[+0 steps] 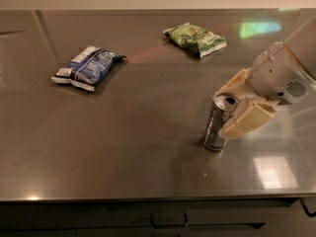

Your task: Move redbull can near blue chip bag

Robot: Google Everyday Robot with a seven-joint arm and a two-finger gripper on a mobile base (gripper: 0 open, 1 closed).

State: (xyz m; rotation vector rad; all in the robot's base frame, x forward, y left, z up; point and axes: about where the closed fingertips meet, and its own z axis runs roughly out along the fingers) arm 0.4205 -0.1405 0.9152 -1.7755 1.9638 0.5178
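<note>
Grasp step, tool point(231, 107) spread astride redbull can point(215, 132), seemingly not yet pinching; next, close and carry far-left toward blue chip bag point(88, 67).

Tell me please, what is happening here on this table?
A robot arm has its end effector at the top of the redbull can, which stands upright at the right front of the table. The blue chip bag lies at the back left, the green chip bag at the back. The can is not near the blue bag yet.
</note>
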